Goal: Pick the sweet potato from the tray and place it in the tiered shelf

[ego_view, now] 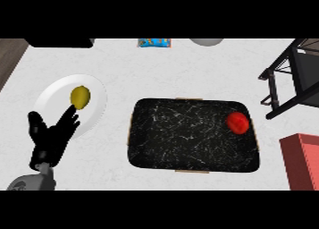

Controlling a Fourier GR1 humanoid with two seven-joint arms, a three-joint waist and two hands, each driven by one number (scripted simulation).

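A black marbled tray (pixel 188 138) lies in the middle of the white counter. One red rounded item (pixel 238 122) rests at the tray's right side; it is the only thing on the tray. The black tiered shelf (pixel 295 76) stands at the right edge, only partly in view. My left hand (pixel 51 136) is open at the lower left, fingers straight and pointing up over the edge of a white plate (pixel 56 96). It holds nothing. My right hand does not show.
A yellow lemon (pixel 81 96) lies on the white plate. A red box (pixel 310 161) sits at the lower right. At the far edge are a blue packet (pixel 154 42), a grey bowl (pixel 207 41) and a dark object (pixel 59 42).
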